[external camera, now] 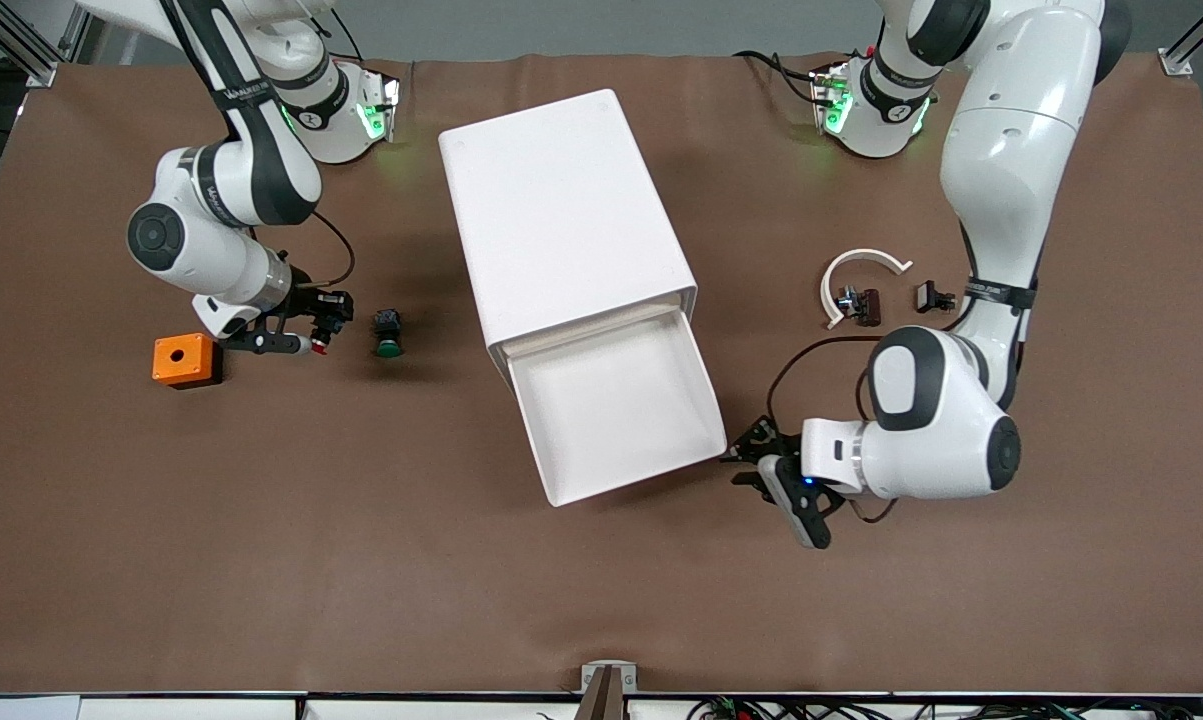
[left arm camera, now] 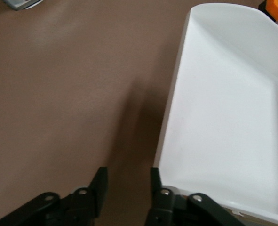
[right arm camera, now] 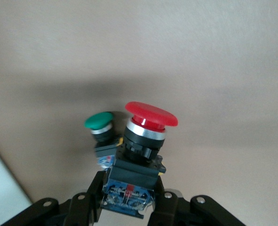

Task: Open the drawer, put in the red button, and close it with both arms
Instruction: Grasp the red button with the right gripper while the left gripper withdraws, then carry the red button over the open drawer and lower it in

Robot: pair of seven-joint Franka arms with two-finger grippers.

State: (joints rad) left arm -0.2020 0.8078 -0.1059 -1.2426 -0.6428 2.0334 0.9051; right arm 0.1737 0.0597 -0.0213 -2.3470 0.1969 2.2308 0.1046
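The white cabinet (external camera: 561, 220) stands mid-table with one drawer (external camera: 611, 410) pulled out toward the front camera; the drawer is bare inside. My right gripper (external camera: 323, 325) is shut on the black body of the red button (right arm camera: 151, 115), between the orange cube and the green button. The red cap points away from the fingers (right arm camera: 89, 195). My left gripper (external camera: 743, 463) is open and empty, raised beside the drawer's front corner toward the left arm's end. In the left wrist view the drawer's wall (left arm camera: 169, 117) runs just past one open finger (left arm camera: 156, 181).
A green-capped button (external camera: 388, 335) stands on the table close to the held red one, seen also in the right wrist view (right arm camera: 99, 121). An orange cube with a hole (external camera: 183, 360) lies beside the right gripper. A white curved piece (external camera: 861, 262) and small black parts (external camera: 866, 303) lie near the left arm.
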